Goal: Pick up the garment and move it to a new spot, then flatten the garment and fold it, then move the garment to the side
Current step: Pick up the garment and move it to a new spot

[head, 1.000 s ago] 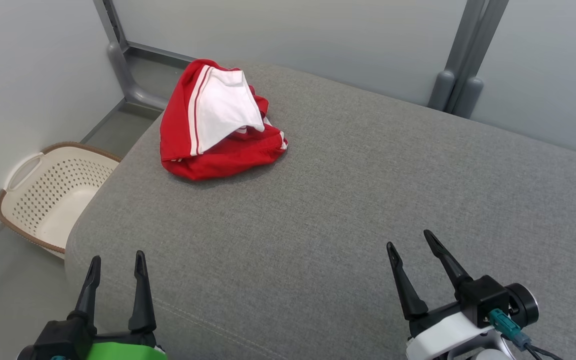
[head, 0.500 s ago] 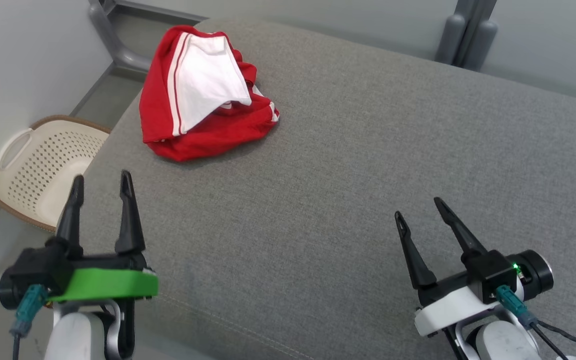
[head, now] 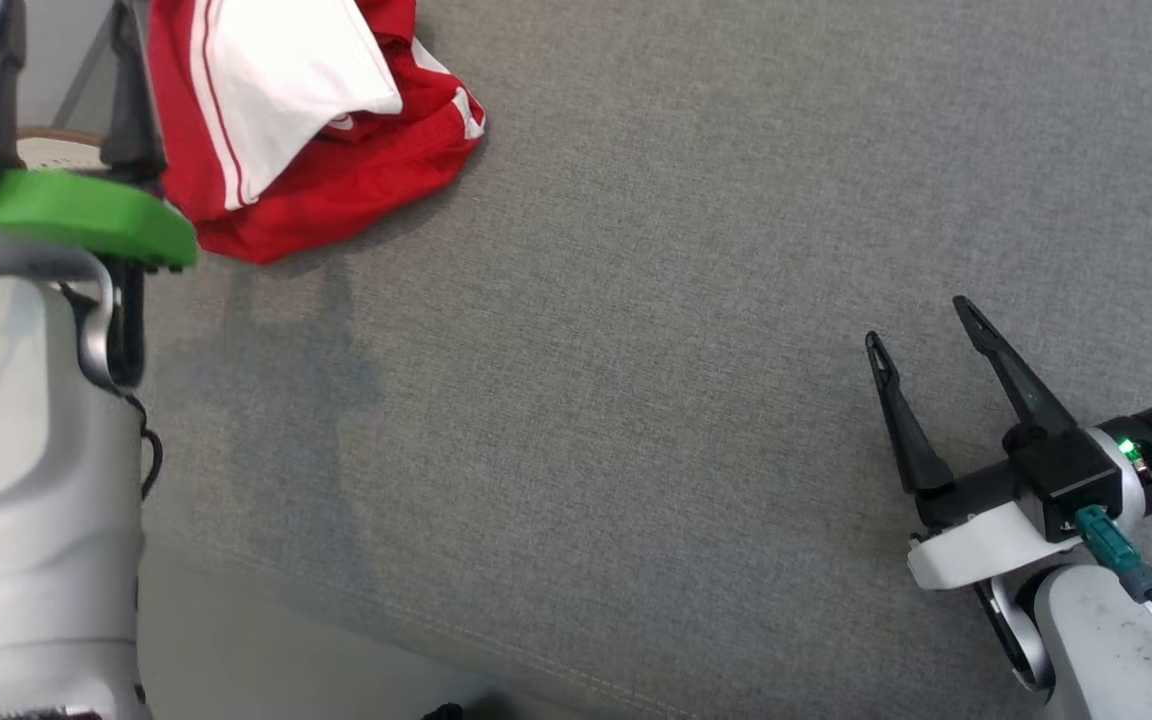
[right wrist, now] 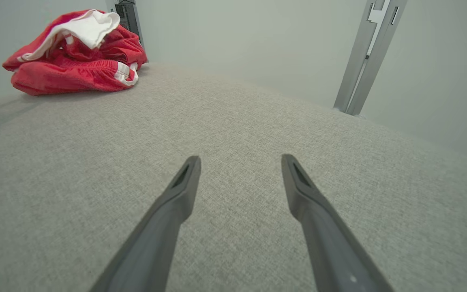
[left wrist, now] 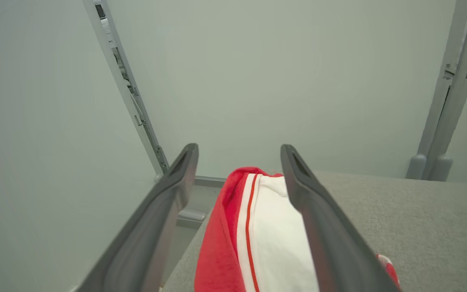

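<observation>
Garment (head: pixel 316 130) bunched upper left on the grey cushion (head: pixel 636 350). Left gripper (left wrist: pixel 238 149) and right gripper (head: pixel 917 321) fingers spread wide, holding nothing.

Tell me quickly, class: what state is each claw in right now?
Left claw: open, holding nothing, close to the red and white garment.
Right claw: open, holding nothing, above the grey cushion.

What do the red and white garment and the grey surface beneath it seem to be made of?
Garment: likely soft knit sports fabric, matte; it slumps in limp folds. Grey surface: seemingly woven upholstery cloth over padding, matte; flecked weave, a stitched seam, rounded edge.
</observation>
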Tool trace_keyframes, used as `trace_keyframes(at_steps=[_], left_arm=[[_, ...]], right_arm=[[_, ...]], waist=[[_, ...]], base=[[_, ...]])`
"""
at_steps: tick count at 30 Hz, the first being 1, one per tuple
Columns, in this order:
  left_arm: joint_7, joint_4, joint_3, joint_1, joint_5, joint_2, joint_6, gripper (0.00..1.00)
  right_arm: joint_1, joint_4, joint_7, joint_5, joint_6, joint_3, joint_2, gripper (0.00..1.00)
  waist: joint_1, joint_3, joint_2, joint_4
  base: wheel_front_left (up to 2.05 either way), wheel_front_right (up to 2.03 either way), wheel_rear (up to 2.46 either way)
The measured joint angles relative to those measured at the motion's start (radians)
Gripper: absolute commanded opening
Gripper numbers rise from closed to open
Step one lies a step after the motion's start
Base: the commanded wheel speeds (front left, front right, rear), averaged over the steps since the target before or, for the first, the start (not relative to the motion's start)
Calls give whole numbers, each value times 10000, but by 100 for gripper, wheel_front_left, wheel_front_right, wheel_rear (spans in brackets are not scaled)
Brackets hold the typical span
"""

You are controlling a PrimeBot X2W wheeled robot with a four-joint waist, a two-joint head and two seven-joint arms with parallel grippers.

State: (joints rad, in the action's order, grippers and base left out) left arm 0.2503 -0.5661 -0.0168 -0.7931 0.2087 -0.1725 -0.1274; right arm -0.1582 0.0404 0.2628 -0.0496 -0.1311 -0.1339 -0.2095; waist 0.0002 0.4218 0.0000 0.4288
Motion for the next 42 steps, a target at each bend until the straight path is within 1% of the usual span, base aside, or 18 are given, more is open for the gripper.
trace_keyframes(at_steps=[2, 4, 7, 11, 18, 22, 23, 27, 28, 29, 30, 33, 35, 40, 42], left_arm=[[-426, -848, -59, -881, 460, -130, -4, 100], [-947, -1756, -155, -1737, 717, -410, -31, 100], [-1505, -2778, -337, -2615, 1239, -755, -31, 100], [-2408, -3693, -31, -3460, 1850, -1066, -31, 100], [-4084, -4529, 913, -4066, 2788, -1845, -33, 100], [-5024, -4805, 1323, -4079, 3254, -2040, -33, 100], [-5425, -4882, 1467, -4079, 3584, -2174, -33, 100], [-6374, -4880, 1841, -4061, 4236, -2462, -33, 100], [-6504, -4790, 1933, -4041, 4345, -2497, -31, 61], [-6537, -4679, 2061, -3987, 4431, -2589, -31, 29], [-6443, -4500, 2194, -3942, 4548, -2704, -31, 0], [-6071, -4096, 2353, -3728, 4993, -2871, -31, 0], [-5595, -3835, 2403, -3582, 5290, -2999, -31, 0], [-4073, -3035, 2506, -3291, 5568, -3825, -35, 0], [-3661, -2667, 2548, -3199, 5683, -4197, -33, 0]], right_arm=[[-35, -153, 0, -48, -2, 65, -92, 100], [-120, -284, 0, -59, -2, 123, -215, 100], [-198, -541, 4, -29, -2, 105, -244, 100], [-283, -911, 33, 54, -8, -8, -334, 100], [-483, -1684, 44, 245, -10, 81, -481, 100], [-561, -1983, 44, 299, -10, 140, -558, 100], [-611, -2071, 44, 299, -10, 127, -556, 100], [-701, -2217, 42, 393, -8, 4, -514, 100], [-710, -2236, 42, 397, -8, -15, -506, 100], [-721, -2253, 42, 405, -8, -40, -499, 100], [-723, -2270, 42, 439, -8, -59, -481, 100], [-724, -2224, 42, 487, -6, -102, -449, 100], [-724, -2153, 35, 525, -6, -151, -397, 100], [-723, -1862, 29, 646, -6, -407, -186, 100], [-715, -1747, 25, 673, -6, -499, -81, 100]], waist=[[0, 336, 0, -89], [1, 692, 0, -198], [0, 1129, 0, -394], [0, 1612, 0, -724], [0, 2268, 0, -1310], [-1, 2498, 0, -1628], [-1, 2587, 0, -1745], [-1, 2715, 0, -1935], [-1, 2732, 0, -1961], [-1, 2747, 0, -1986], [-1, 2755, 0, -2002], [-1, 2700, 0, -2010], [-1, 2615, 0, -2016], [-1, 2203, 0, -2105], [-1, 1979, 0, -2163]], base=[[0, 0, 0], [0, 0, 0], [0, 0, 0], [0, 0, 0], [0, 0, 0], [0, 0, 0], [0, 0, 0], [0, 0, 0], [0, 0, 0], [0, 0, 0], [0, 0, 0], [0, 0, 0], [0, 0, 0], [0, 0, 0], [0, 0, 0]])
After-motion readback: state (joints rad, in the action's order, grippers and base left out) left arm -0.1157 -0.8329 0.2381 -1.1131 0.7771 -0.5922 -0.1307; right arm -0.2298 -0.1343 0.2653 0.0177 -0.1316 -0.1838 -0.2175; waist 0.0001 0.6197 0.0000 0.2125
